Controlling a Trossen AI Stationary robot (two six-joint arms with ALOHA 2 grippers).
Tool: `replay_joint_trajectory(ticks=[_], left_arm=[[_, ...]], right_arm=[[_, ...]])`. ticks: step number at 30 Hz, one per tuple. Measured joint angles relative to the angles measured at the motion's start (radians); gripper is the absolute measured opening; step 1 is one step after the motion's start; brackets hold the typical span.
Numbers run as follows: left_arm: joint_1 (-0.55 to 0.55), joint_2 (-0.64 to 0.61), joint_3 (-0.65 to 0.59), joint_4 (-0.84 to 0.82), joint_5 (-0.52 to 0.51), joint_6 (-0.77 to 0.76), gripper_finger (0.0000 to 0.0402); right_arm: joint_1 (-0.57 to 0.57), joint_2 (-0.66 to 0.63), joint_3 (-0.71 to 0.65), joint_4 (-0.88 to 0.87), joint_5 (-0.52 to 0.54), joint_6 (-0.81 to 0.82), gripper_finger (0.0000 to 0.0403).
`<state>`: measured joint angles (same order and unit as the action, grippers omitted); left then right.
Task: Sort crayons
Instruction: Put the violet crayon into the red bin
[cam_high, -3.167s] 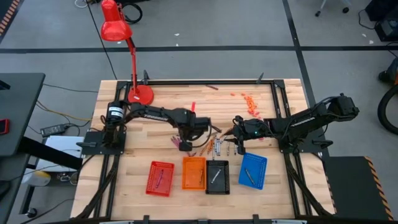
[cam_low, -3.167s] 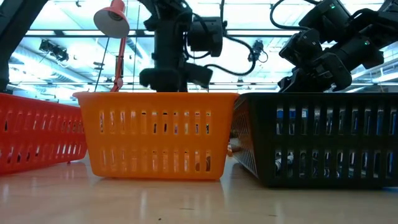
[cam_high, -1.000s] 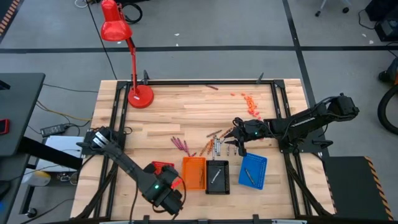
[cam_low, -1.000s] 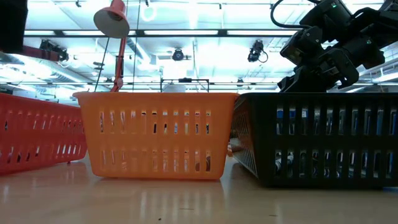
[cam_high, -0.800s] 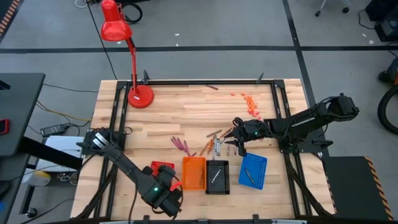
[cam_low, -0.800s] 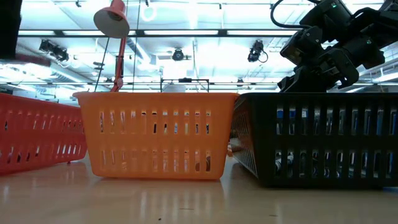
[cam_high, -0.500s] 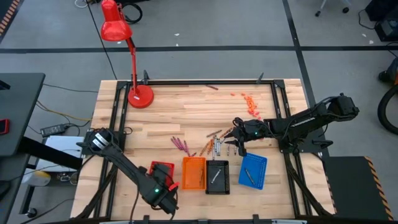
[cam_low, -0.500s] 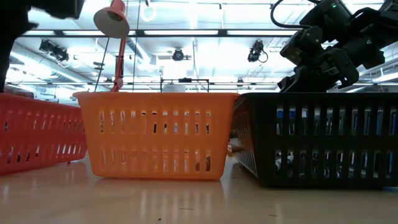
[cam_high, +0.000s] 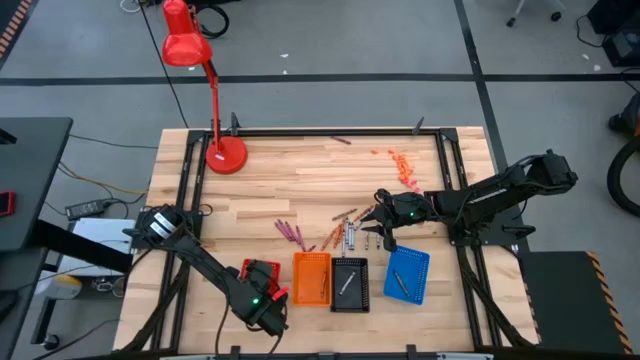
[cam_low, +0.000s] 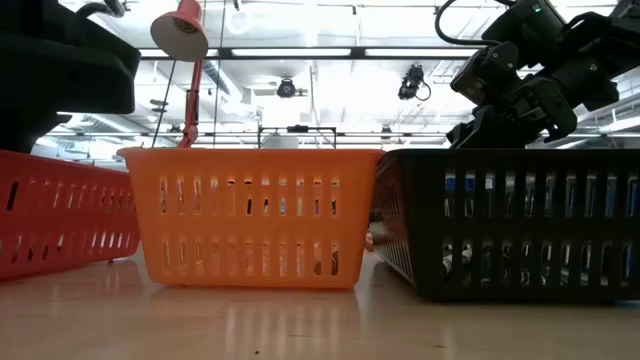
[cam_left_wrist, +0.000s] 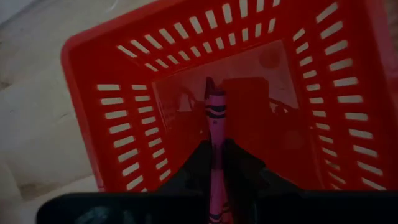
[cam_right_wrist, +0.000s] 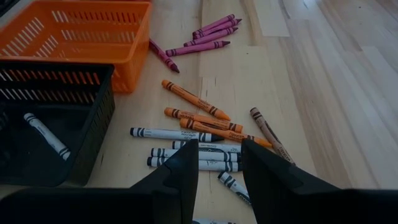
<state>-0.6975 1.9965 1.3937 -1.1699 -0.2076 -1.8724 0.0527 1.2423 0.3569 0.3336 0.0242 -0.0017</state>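
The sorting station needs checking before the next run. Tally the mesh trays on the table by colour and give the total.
Red mesh tray: 1
Orange mesh tray: 1
Black mesh tray: 1
Blue mesh tray: 1
Total: 4

We see orange tray (cam_low: 252, 215) in middle. Red tray (cam_low: 60, 210) beside it one side, black tray (cam_low: 515, 220) other side. Red lamp (cam_low: 180, 35) behind orange tray. Dark arm (cam_low: 530, 70) above black tray.
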Motion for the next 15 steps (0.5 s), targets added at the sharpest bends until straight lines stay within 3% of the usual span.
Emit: replay_joint_trajectory(ticks=[15], left_arm=[[0.01, -0.017, 0.009, -0.009, 0.039, 0.025, 0.0104]], right_arm=[[0.0, 0.0, 0.0, 0.0, 0.0, 0.0, 0.0125]])
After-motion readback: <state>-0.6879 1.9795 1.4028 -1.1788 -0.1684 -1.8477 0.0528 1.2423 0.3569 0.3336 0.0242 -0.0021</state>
